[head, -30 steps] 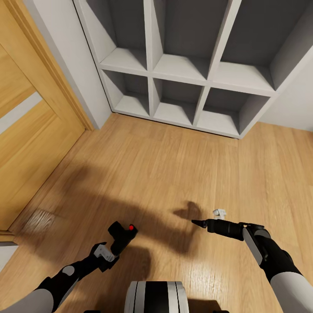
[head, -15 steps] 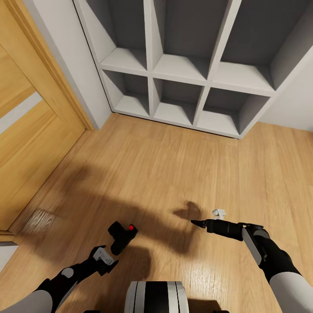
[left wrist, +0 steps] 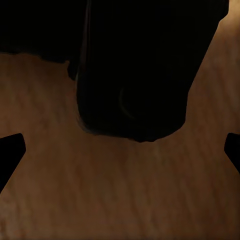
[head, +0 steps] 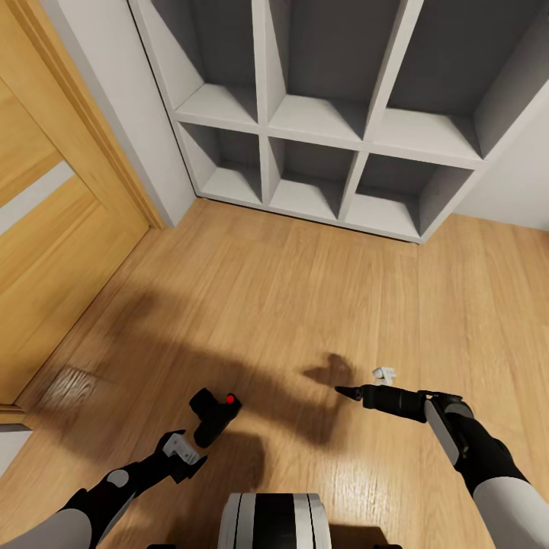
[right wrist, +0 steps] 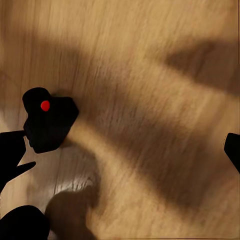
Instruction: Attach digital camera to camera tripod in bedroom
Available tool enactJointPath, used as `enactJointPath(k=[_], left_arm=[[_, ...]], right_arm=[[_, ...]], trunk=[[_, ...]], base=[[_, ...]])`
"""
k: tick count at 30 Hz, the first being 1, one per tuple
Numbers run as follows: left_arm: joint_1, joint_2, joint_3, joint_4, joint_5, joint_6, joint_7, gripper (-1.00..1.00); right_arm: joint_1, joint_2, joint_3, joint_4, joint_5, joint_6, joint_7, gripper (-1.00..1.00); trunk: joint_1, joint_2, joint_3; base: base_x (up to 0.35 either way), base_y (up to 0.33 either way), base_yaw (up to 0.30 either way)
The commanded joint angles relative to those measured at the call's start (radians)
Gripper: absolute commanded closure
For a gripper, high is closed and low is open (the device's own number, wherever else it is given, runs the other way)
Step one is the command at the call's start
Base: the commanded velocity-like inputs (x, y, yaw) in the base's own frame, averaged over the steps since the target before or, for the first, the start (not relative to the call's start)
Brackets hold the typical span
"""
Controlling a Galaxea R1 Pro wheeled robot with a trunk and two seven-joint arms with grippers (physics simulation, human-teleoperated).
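Here the digital camera point(head: 214, 414) lies on the wooden floor point(head: 290, 305), just beyond the left gripper point(head: 183, 450) and slightly to its right. Its long axis runs from near-left to far-right, with the red button point(head: 230, 399) at the far end. The left gripper is clearly the nearer one; its fingers stand apart and hold nothing, the arm low and reaching forward. The right gripper point(head: 345, 391) hovers well apart to the right, pointing left, its fingers also spread and empty.
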Motion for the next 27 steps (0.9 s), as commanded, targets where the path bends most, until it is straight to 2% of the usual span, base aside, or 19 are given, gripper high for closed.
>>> enactJointPath(k=[1, 7, 27], left_arm=[[0.000, 0.001, -0.008, 0.000, 0.000, -0.005, 0.003, -1.00], [0.000, 0.001, -0.008, 0.000, 0.000, -0.006, 0.003, -1.00], [0.000, 0.001, -0.008, 0.000, 0.000, -0.006, 0.004, -1.00]], right_arm=[[0.000, 0.000, -0.001, 0.000, -0.005, 0.008, 0.001, -1.00], [0.000, -0.003, 0.000, 0.001, -0.006, 0.014, -0.003, -1.00], [0.000, -0.004, 0.001, 0.001, -0.006, 0.010, -0.004, -1.00]], trunk=[[0.000, 0.000, -0.001], [0.000, 0.000, -0.001], [0.000, 0.000, -0.001]], base=[[0.000, 0.000, -0.047], [0.000, 0.000, -0.134], [0.000, 0.000, -0.033]])
